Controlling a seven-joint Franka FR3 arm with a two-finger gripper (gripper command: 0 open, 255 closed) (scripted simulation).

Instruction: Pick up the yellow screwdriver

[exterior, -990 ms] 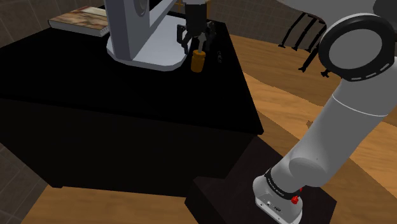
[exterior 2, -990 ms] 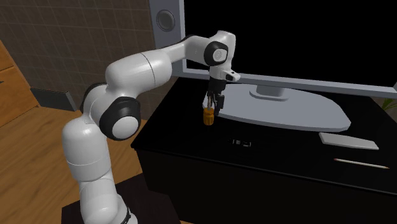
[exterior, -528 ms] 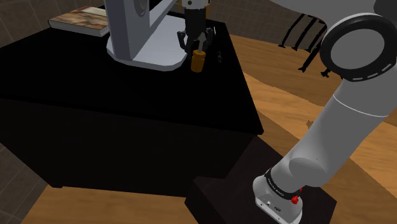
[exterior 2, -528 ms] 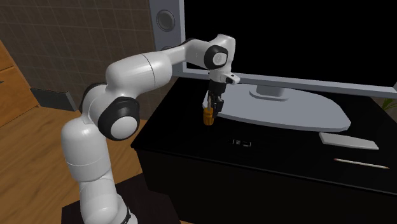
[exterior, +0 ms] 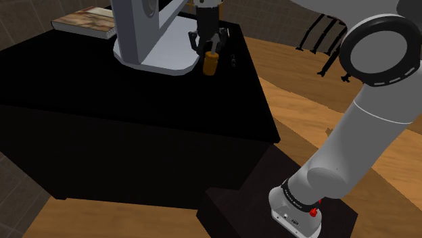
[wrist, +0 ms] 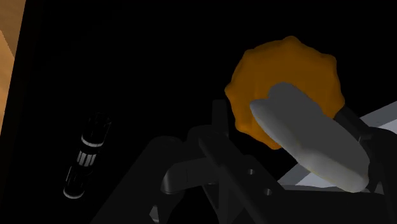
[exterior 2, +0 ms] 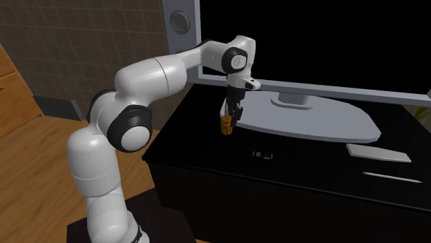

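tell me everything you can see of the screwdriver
The screwdriver has a stubby orange-yellow handle with a fluted rim and a pale grey shaft. It stands upright, handle down, with the shaft up in the gripper, which is not shut on it. It is over the black table, beside the monitor's grey base. Whether the handle touches the table I cannot tell.

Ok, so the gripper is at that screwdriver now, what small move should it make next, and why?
Probably closing its fingers. The gripper's fingers are still apart, on either side of the grey shaft of the screwdriver, which stands upright with its orange-yellow handle downward, at or barely above the black tabletop and close beside the grey monitor base. Once it is gripped, rising vertically should clear the handle without brushing that base.
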